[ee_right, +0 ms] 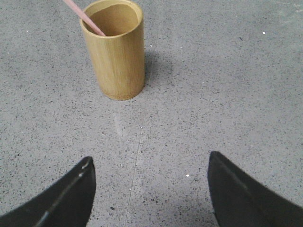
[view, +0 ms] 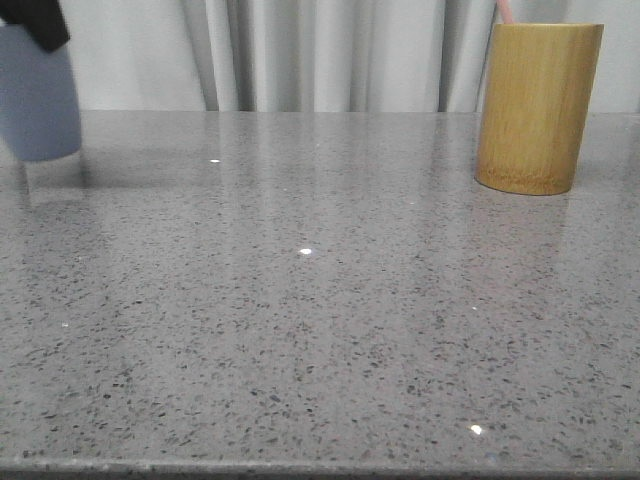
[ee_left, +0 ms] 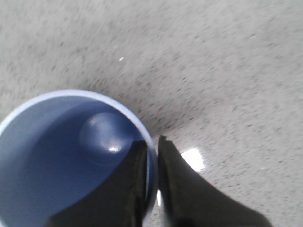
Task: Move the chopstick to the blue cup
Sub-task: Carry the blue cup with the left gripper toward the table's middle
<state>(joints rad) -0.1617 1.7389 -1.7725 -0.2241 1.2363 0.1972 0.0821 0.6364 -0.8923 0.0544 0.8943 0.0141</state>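
The blue cup (view: 38,100) is at the far left of the front view, blurred, its base seemingly just above the table. My left gripper (view: 35,25) is shut on its rim. In the left wrist view my gripper (ee_left: 151,142) has one finger inside the cup (ee_left: 57,156) and one outside; the cup is empty. A pale pink chopstick (view: 505,12) sticks out of the bamboo holder (view: 537,105) at the back right. In the right wrist view my right gripper (ee_right: 150,163) is open and empty, some way short of the holder (ee_right: 116,52) and chopstick (ee_right: 83,15).
The grey speckled table (view: 300,300) stretches between cup and holder. White curtains hang behind its back edge. The table's front edge runs along the bottom of the front view. The right arm is not in the front view.
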